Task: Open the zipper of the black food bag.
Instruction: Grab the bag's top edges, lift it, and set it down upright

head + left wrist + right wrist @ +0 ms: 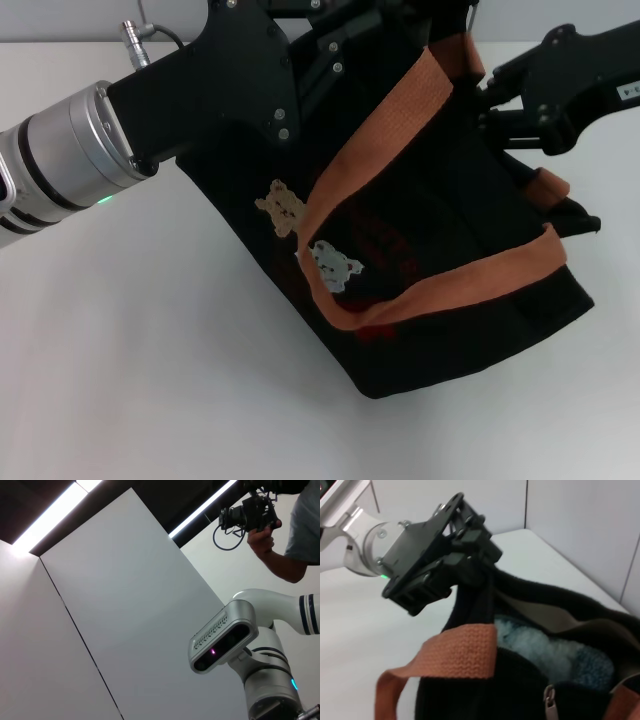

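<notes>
The black food bag [440, 330] hangs tilted over the white table, with two bear patches [282, 208] on its front and orange handles [372, 140] draped across it. My left gripper [365, 40] is at the bag's far left end. In the right wrist view that left gripper [479, 572] is shut on the rim fabric. My right gripper [500, 110] is at the bag's far right end, beside a handle. The bag's mouth [540, 630] gapes, showing a fluffy white and blue thing [545, 652] inside. The zipper pull [549, 697] sits at the rim end nearest the right wrist.
The white table [150, 350] spreads around and under the bag. The left wrist view points upward at wall panels [125, 605], the robot's head [225, 640] and a person holding a camera [252, 515].
</notes>
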You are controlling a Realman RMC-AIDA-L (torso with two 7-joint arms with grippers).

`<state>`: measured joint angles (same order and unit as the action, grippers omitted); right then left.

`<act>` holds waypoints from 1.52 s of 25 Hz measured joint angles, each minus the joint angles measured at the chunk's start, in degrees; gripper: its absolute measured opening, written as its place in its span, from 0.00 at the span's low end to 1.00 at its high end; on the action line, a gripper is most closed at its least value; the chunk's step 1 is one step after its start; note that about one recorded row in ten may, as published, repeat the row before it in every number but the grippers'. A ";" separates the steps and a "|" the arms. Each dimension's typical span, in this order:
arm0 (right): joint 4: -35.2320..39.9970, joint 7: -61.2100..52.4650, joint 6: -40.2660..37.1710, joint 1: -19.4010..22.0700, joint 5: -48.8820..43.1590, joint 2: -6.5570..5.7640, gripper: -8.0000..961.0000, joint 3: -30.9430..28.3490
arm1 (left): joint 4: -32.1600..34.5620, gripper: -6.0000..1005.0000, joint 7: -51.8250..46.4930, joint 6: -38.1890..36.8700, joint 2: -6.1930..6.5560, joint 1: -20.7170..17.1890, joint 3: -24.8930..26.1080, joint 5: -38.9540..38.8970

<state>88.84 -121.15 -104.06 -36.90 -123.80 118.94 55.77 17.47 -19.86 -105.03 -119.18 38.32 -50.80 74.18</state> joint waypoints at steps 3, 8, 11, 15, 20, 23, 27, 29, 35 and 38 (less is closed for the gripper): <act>-0.26 0.68 1.11 -0.06 0.01 0.00 0.24 0.05 | 0.00 0.11 0.00 0.00 0.00 0.00 0.00 0.00; -1.44 1.55 1.59 -0.64 0.24 0.11 0.44 0.16 | 0.04 0.11 -0.09 0.00 0.00 0.31 0.00 0.00; -2.45 1.91 2.76 -0.99 1.14 0.21 0.51 2.30 | 0.03 0.11 -0.24 -0.12 0.00 0.38 0.00 0.09; -2.64 2.17 3.99 -0.90 1.16 0.21 0.57 3.64 | -0.07 0.11 -0.22 -0.19 0.01 0.46 -0.25 0.20; -2.74 2.47 5.03 -1.04 1.03 0.18 0.54 4.61 | -0.06 0.11 -0.24 -0.26 0.01 0.52 -0.53 0.11; -2.35 2.50 6.17 -0.74 1.01 0.24 0.49 5.71 | 0.10 0.11 -0.27 -0.36 0.01 0.53 -0.53 0.12; -1.04 2.53 8.01 -0.01 1.26 0.35 0.35 6.10 | 0.18 0.11 -0.27 -0.39 0.01 0.50 -0.53 0.10; -0.26 2.56 8.37 0.31 1.29 0.36 0.28 6.11 | 0.20 0.11 -0.27 -0.40 0.00 0.51 -0.53 0.08; 0.59 3.26 8.40 1.03 1.29 0.36 0.09 6.14 | 0.29 0.11 -0.29 -0.41 0.00 0.58 -0.53 0.07; 0.63 3.33 7.81 1.07 1.25 0.33 0.07 6.26 | 0.27 0.11 -0.28 -0.33 0.00 0.63 -0.44 -0.07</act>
<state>89.47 -117.81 -96.26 -35.83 -122.55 119.27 62.03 17.73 -20.14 -105.36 -119.18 38.95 -51.24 74.12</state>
